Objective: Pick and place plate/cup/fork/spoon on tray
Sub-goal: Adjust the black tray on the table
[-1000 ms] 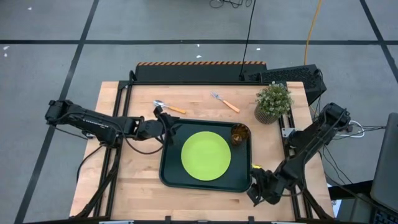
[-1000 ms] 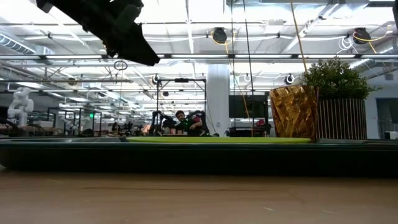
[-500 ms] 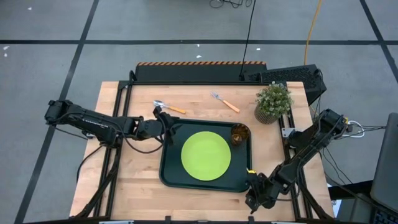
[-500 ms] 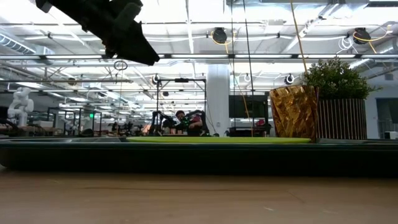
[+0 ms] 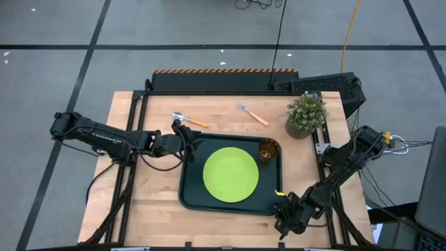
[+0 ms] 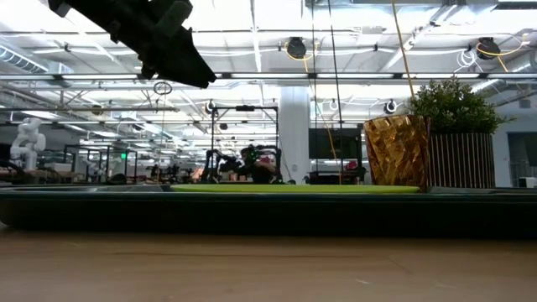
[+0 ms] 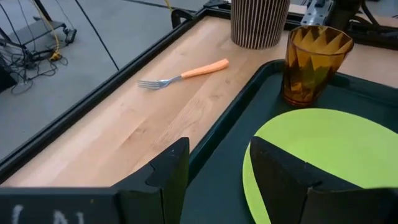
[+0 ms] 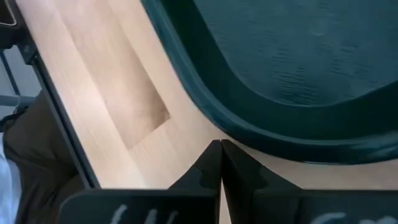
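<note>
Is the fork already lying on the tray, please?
No, the fork lies on the bare wooden table behind the tray, between the spoon and the potted plant.

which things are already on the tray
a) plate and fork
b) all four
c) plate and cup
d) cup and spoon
c: the plate and cup sit inside the tray, while the fork and spoon lie on the bare table beyond the tray's far edge.
</note>
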Robot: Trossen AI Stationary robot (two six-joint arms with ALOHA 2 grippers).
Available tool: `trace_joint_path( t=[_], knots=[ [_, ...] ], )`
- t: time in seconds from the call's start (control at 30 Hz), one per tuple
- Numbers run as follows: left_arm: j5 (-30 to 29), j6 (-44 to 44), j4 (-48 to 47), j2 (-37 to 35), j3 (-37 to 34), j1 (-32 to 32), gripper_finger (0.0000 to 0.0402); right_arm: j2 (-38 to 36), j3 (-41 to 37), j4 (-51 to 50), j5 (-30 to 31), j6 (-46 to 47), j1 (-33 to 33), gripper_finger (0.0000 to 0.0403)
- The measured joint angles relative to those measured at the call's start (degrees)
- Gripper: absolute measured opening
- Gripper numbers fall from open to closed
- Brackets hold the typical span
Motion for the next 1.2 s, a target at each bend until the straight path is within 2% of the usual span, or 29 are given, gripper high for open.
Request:
trace_joint_path(
  t=[1.2],
  knots=[
    [0.0,0.9,0.9,0.0,0.0,0.0,0.0175,-0.9,-2.8,-1.7,2.9,-0.8,-1.1,0.0]
  ],
)
